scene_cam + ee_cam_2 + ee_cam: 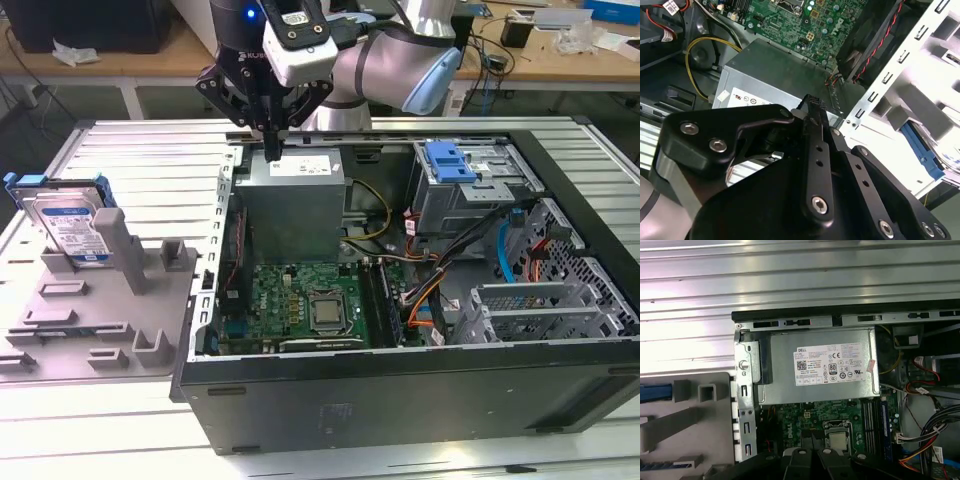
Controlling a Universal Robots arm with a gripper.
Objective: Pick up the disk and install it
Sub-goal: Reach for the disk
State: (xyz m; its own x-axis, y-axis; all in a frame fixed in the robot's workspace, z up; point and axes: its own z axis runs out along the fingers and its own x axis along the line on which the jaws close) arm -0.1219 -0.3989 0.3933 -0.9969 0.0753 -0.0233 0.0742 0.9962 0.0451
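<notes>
The gripper [272, 150], fingers pinched narrow on nothing, hangs just above the power supply [295, 195] inside the open computer case [400, 400]. In the exterior view the disk [70, 228] stands upright in a grey rack [110, 320] at the gripper's 8 o'clock, well apart, with the case's side wall [222, 260] between them. A blue-latched cage [455, 170] sits at 3 o'clock.

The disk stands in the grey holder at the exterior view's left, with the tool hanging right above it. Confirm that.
Not quite. The disk does stand in the grey holder at the exterior view's left, but the tool hangs well apart from it, above the silver power supply inside the open computer case. The exterior view shows this.
</notes>
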